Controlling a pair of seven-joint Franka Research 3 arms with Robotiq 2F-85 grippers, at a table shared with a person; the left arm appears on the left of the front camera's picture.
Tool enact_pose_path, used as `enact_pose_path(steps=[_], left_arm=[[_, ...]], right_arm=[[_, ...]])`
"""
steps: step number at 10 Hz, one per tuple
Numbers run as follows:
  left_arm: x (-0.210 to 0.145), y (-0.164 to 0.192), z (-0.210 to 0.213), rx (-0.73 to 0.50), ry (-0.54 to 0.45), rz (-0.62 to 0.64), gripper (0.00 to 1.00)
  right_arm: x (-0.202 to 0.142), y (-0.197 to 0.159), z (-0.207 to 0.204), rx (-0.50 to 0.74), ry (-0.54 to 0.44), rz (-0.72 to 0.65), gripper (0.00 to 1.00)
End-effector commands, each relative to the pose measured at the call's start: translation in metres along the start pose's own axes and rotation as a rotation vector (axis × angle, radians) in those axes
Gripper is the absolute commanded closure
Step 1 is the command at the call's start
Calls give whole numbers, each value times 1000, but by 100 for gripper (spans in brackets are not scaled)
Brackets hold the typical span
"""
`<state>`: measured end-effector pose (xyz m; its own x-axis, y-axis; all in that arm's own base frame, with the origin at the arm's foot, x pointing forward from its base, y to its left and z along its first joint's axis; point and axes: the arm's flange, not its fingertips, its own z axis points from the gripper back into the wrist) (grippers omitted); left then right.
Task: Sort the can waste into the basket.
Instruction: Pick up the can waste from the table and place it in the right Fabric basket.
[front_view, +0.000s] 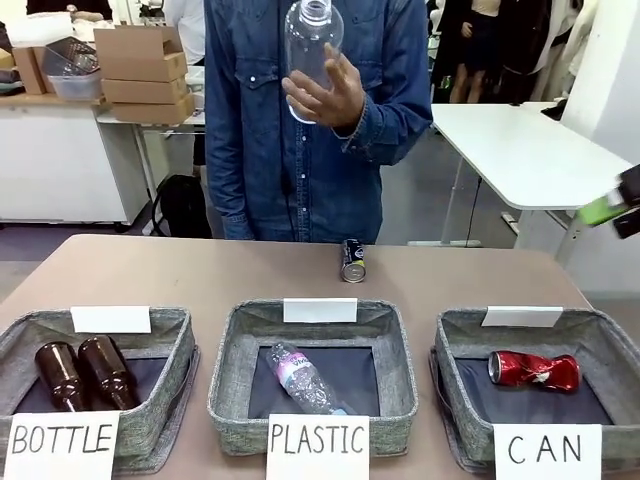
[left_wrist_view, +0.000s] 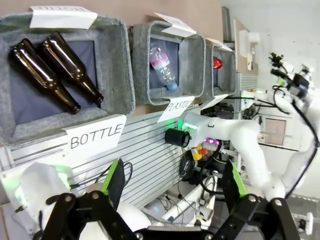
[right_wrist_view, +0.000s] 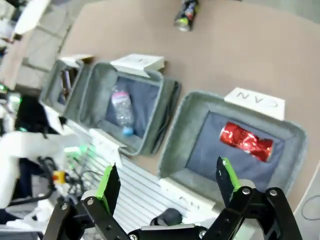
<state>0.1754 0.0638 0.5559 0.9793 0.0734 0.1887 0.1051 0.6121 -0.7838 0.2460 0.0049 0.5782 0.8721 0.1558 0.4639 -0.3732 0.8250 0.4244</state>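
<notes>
A crushed red can lies inside the grey basket signed "CAN" at the front right. A dark can lies on its side on the bare table, at the far middle. My right gripper hangs open and empty above the near rim of the CAN basket, with the red can below it and the dark can far off. Part of this right gripper shows at the right edge of the front view. My left gripper is open, empty, and back off the table.
The person at the far side holds a clear plastic bottle up in one hand. The PLASTIC basket holds one clear bottle. The BOTTLE basket holds two brown glass bottles. Bare table lies between baskets and dark can.
</notes>
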Motion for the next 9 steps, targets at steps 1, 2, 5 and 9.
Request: enact_pose_path(steps=[1,2,5,9], left_arm=[[0,-3,0,-6,0,9,0],[0,-3,0,-6,0,9,0],[0,-3,0,-6,0,9,0],[0,-3,0,-6,0,9,0]], right_arm=[[34,3,-33,3,92,78,0],[24,5,-16,37,75,83,0],[-11,0,25,84,31,4,0],[30,1,-28,-44,30,55,0]])
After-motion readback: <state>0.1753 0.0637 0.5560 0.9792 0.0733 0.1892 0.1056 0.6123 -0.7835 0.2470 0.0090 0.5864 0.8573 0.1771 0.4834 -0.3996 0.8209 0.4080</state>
